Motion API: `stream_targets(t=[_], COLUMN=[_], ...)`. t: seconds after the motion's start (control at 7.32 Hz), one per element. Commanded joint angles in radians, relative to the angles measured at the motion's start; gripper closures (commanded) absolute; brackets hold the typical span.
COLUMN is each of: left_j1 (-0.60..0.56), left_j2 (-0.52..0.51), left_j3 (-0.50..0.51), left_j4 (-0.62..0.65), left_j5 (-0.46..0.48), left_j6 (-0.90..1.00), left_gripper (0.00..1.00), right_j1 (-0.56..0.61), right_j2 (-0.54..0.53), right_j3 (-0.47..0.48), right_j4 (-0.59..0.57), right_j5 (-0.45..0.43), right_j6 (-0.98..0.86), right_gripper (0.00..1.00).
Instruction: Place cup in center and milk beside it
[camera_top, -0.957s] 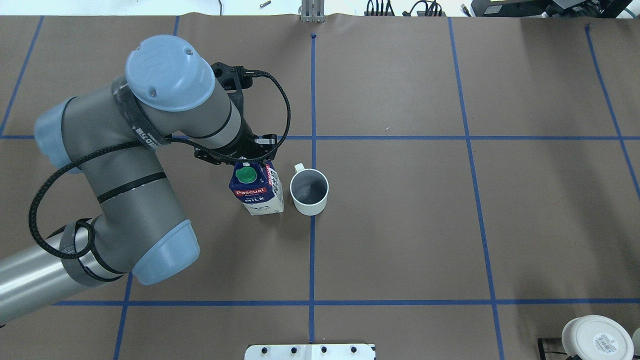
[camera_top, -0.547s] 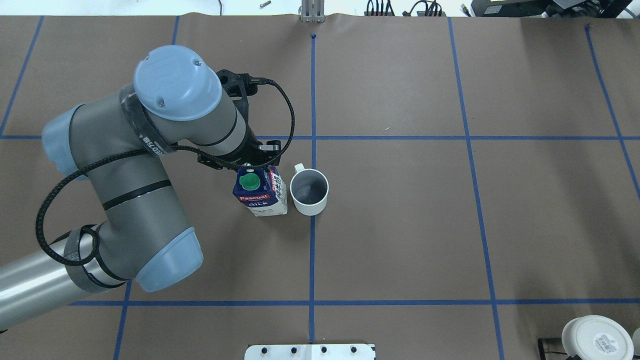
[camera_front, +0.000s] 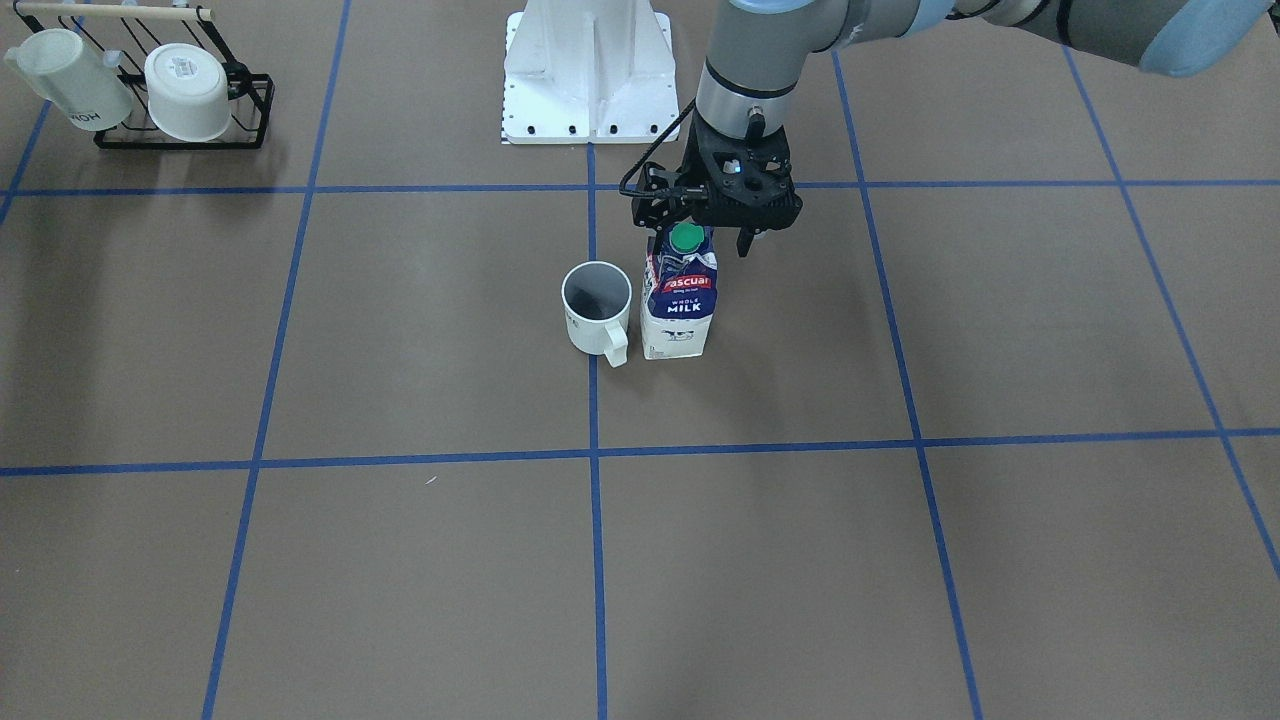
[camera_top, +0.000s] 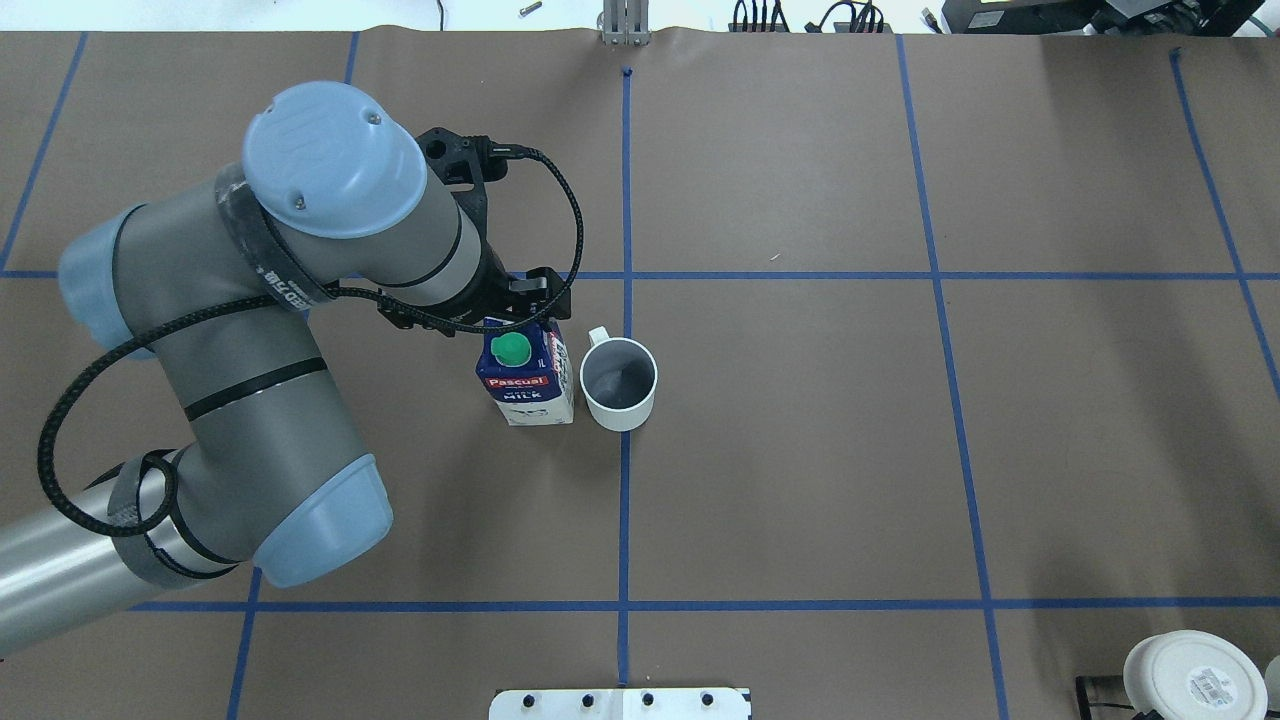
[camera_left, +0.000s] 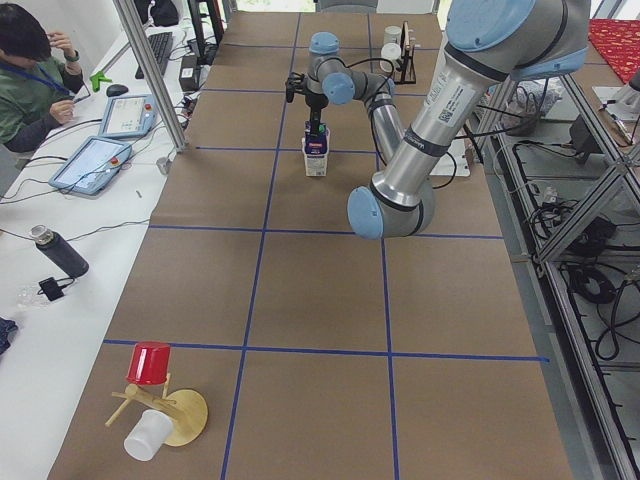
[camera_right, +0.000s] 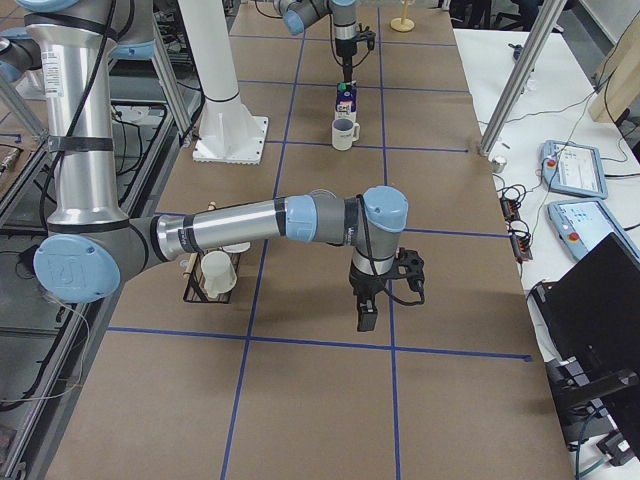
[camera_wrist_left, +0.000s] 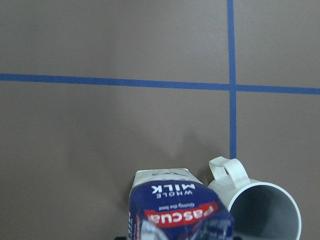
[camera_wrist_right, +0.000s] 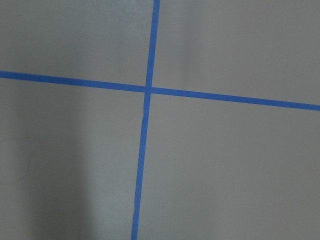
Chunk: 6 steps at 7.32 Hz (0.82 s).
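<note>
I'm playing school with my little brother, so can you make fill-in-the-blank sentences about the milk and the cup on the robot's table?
1. The cap on the milk is ____.
2. The cup stands on a ____ tape line.
3. Of the milk and the cup, the ____ is taller.
4. The gripper above the milk is on the robot's ____ arm.

Missing words: green, blue, milk, left.

The brown bench (camera_top: 800, 450) carries a grid of blue tape (camera_top: 625, 520). The cup (camera_top: 619, 383) stands on one tape line, with the milk (camera_top: 527, 385) upright just beside it. A wire rack (camera_front: 180, 143) sits near a corner, and a white base plate (camera_front: 588, 70) sits at the robot's edge.
</note>
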Motion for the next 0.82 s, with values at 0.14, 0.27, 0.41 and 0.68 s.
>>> stream_targets(t=[0.14, 0.27, 0.41, 0.68], left_j1=[-0.082, -0.143, -0.232, -0.459], left_j2=[0.031, 0.072, 0.127, 0.268], left_j3=[-0.022, -0.028, -0.027, -0.005], left_j4=[0.0, 0.0, 0.0, 0.0], left_j5=[-0.006, -0.023, -0.093, -0.236], left_j6=[0.114, 0.234, 0.381, 0.734], left_gripper=[0.02, 0.02, 0.02, 0.02], right_j1=[0.0, 0.0, 0.0, 0.0], right_j2=[-0.021, -0.027, -0.036, -0.058], right_j3=[0.002, 0.002, 0.002, 0.002], right_j4=[0.001, 0.0, 0.0, 0.0], right_j5=[0.0, 0.0, 0.0, 0.002], right_j6=[-0.001, -0.001, -0.001, -0.001], right_gripper=[0.0, 0.0, 0.0, 0.0])
